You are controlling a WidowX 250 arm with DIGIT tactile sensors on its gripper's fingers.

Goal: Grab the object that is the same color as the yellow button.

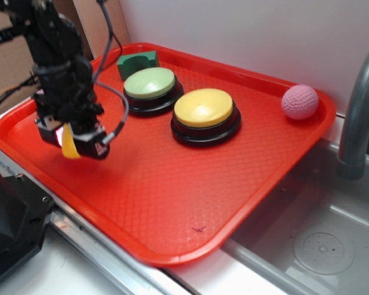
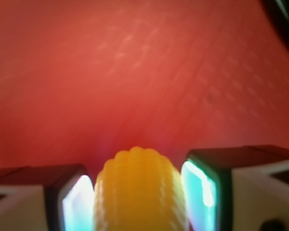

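1. One arm shows in the exterior view, at the upper left of the frame, with its pincer [image 1: 74, 142] closed around the yellow corn toy [image 1: 69, 146], whose tip pokes out below the fingers. The toy appears to hang just above the red tray [image 1: 172, 203] rather than lie on it, though the gap is hard to judge. I would say the grab is done or nearly so; what may remain is lifting it clear.
2. Same view, the count: one yellow button [image 1: 204, 107] at the centre, one pale green button [image 1: 149, 83] behind it to the left, one green block [image 1: 137, 61] at the tray's far edge, one pink knitted ball [image 1: 299, 101] at the upper right corner. A pink patch behind the pincer cannot be identified. One grey tap [image 1: 360, 110] stands at the right edge, over a metal sink [image 1: 320, 246].
3. Wrist view: one corn toy [image 2: 139, 192] sits at the bottom centre between two fingers [image 2: 77, 202], each pad pressed against a side. The tray [image 2: 135, 72] fills the rest, blurred.
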